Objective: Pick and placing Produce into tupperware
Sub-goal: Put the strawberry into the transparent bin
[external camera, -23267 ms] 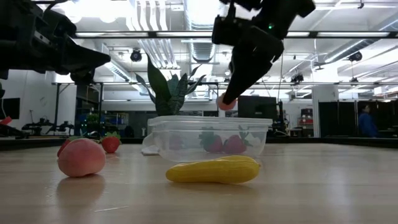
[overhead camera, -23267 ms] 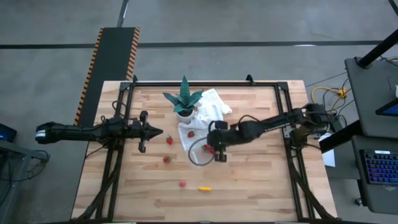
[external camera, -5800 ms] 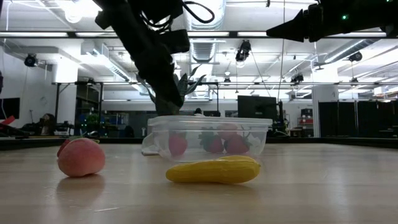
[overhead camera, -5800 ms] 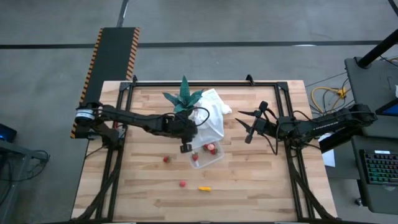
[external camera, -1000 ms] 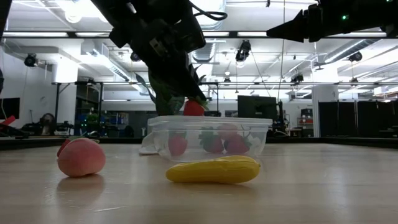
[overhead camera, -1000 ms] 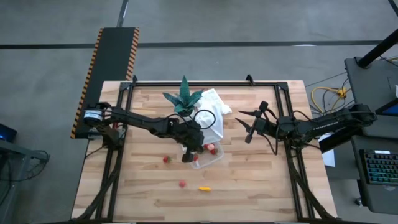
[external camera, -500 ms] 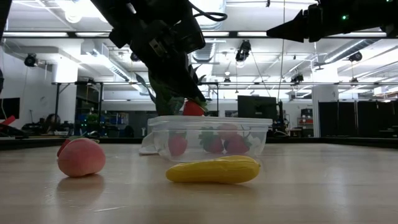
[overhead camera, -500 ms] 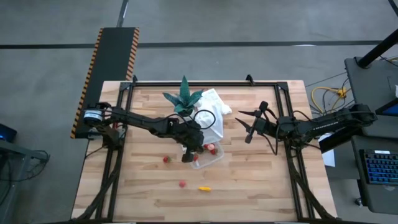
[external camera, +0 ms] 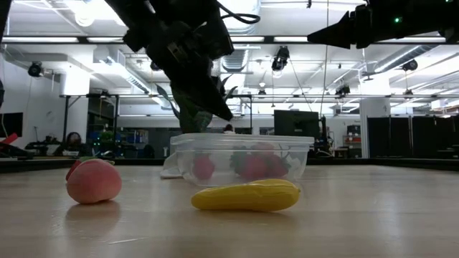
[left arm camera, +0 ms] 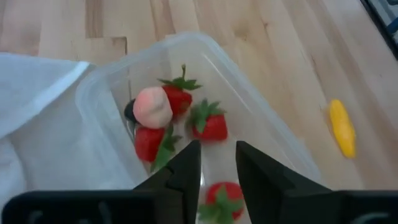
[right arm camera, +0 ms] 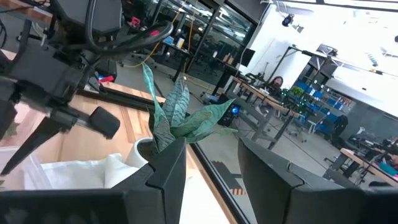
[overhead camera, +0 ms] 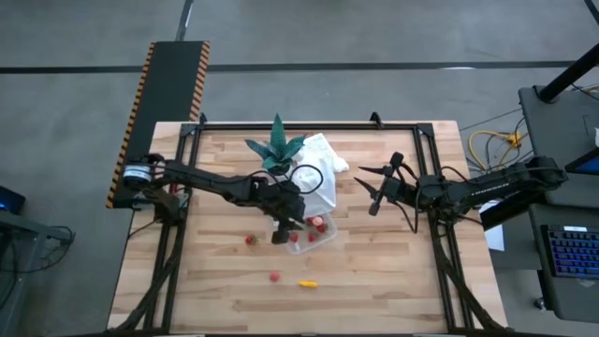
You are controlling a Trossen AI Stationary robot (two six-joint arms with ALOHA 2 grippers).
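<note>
Both claws empty, fingers apart: left claw (left arm camera: 212, 163) over tupperware (left arm camera: 261, 118), lowest strawberry (left arm camera: 222, 198) half hidden.

Potted plant (overhead camera: 279, 153) beside white cloth (overhead camera: 321, 168) on wooden table (overhead camera: 393, 271)

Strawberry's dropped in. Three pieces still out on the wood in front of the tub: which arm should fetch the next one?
Left. The left gripper hangs open over the tupperware, close to the loose strawberry, the pale pink piece and the yellow piece. The right gripper waits farther off, right of the white cloth.
</note>
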